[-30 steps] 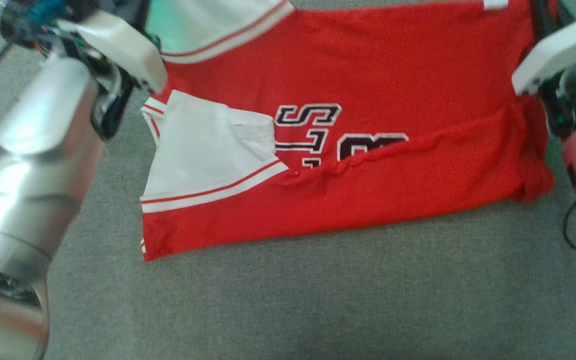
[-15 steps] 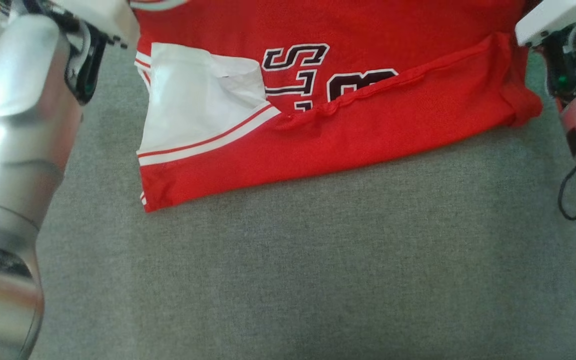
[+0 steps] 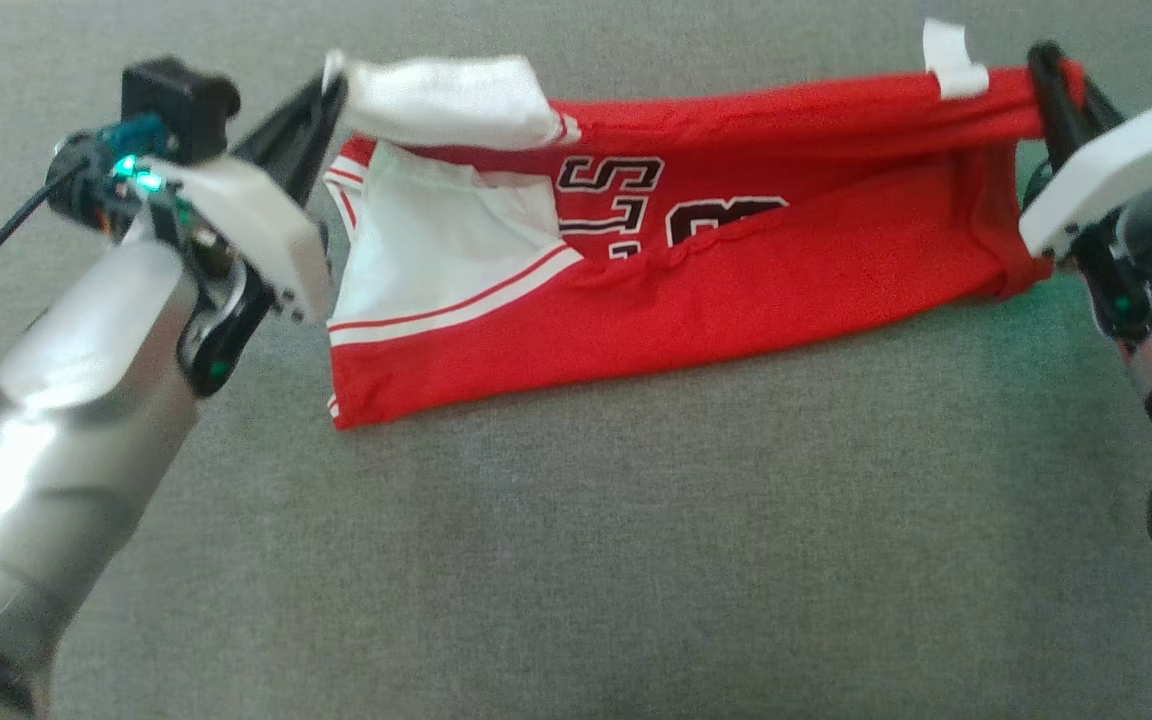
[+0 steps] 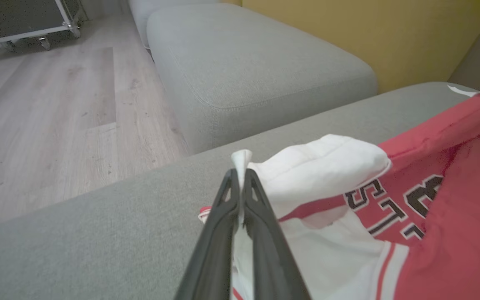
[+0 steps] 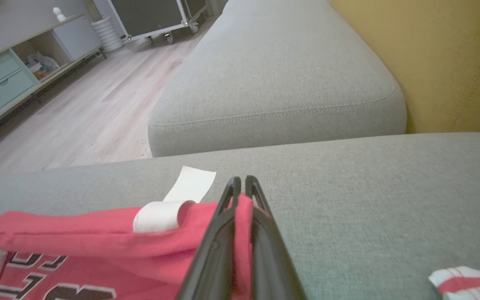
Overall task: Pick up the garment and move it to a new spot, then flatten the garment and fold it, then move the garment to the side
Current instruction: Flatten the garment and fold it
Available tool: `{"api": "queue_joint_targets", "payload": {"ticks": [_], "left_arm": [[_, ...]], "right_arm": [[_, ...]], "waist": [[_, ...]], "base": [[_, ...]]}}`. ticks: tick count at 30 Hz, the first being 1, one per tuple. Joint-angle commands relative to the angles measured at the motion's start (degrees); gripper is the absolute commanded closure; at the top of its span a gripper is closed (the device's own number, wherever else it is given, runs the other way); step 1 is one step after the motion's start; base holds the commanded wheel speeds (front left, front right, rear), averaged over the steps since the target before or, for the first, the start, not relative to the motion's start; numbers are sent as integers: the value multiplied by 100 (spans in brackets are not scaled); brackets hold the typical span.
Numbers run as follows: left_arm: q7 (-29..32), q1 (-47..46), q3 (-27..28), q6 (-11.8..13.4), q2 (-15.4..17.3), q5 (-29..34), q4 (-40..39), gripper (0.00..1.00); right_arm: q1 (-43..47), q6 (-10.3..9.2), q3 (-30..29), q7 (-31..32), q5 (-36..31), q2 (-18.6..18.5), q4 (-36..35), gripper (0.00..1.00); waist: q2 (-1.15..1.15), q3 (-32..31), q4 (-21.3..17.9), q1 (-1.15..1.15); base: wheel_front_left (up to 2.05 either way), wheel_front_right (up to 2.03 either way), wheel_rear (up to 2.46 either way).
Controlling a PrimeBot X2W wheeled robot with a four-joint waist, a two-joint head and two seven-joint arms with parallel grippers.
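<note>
Both arms have lifted the jersey [image 3: 696,300] by its far edge. Its near edge rests on the grey cushion [image 3: 576,560]. Farther off, my left gripper [image 3: 334,88] is clamped on white cloth, my right gripper [image 3: 1044,62] on red. I'd lower both evenly, keeping it tight.

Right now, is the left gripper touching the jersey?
Touching. In the left wrist view the left gripper is shut on the jersey; white cloth sticks out past its tips.
</note>
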Motion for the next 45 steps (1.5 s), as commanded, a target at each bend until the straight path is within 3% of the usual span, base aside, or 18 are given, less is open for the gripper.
{"api": "queue_joint_targets", "payload": {"ticks": [1, 7, 14, 26, 32, 33, 34, 35, 36, 37, 41, 45], "left_arm": [[159, -116, 110, 12, 412, -139, -296, 100], [934, 415, -143, 11, 933, -620, -1166, 100], [1562, 902, -412, 158, 1339, -729, -1966, 100], [2604, 1253, -637, 316, 1704, -1213, -2857, 100], [2787, 1401, -701, 406, 1811, -1321, -3140, 100], [2797, 1414, -702, 424, 1819, -1331, -3163, 100], [2797, 1418, -698, 445, 1823, -1333, -3177, 100], [2763, 1411, -682, 475, 1825, -1314, -3188, 60], [2716, 1402, -661, 501, 1825, -1294, -3195, 9], [2648, 1395, -623, 535, 1820, -1284, -3194, 0], [2077, 1328, -331, 752, 1733, -1196, -3110, 0], [1012, 1253, 95, 1049, 1488, -986, -2892, 0]], "right_arm": [[113, 20, 114, 80, 137, -156, -199, 100], [467, 20, 661, 531, 465, -463, -418, 100], [584, 20, 1219, 928, 637, -768, -501, 100], [577, 20, 2023, 1299, 659, -956, -398, 100], [563, 20, 2245, 1383, 825, -930, -293, 100], [548, 20, 2264, 1375, 844, -923, -248, 14], [540, 20, 2280, 1398, 878, -902, -199, 0], [526, 20, 2305, 1384, 897, -881, -187, 0], [506, 20, 2293, 1331, 940, -862, -174, 0], [483, 20, 2259, 1258, 1002, -836, -167, 0], [378, 20, 2096, 863, 1231, -748, -190, 0], [269, 20, 1882, 213, 1389, -667, -267, 0]], "waist": [[0, -145, 34, 1], [0, -402, 60, 1], [0, -504, 45, 1], [0, -537, 12, 1], [0, -541, -50, 1], [0, -534, -62, 1], [0, -527, -74, 1], [0, -525, -87, 1], [0, -528, -102, 1], [0, -537, -121, 1], [0, -634, -190, 1], [0, -783, -247, 1]], "base": [[0, 0, 0], [0, 0, 0], [0, 0, 0], [0, 0, 0], [0, 0, 0], [0, 0, 0], [0, 0, 0], [0, 0, 0], [0, 0, 0], [0, 0, 0], [0, 0, 0], [0, 0, 0]]}}
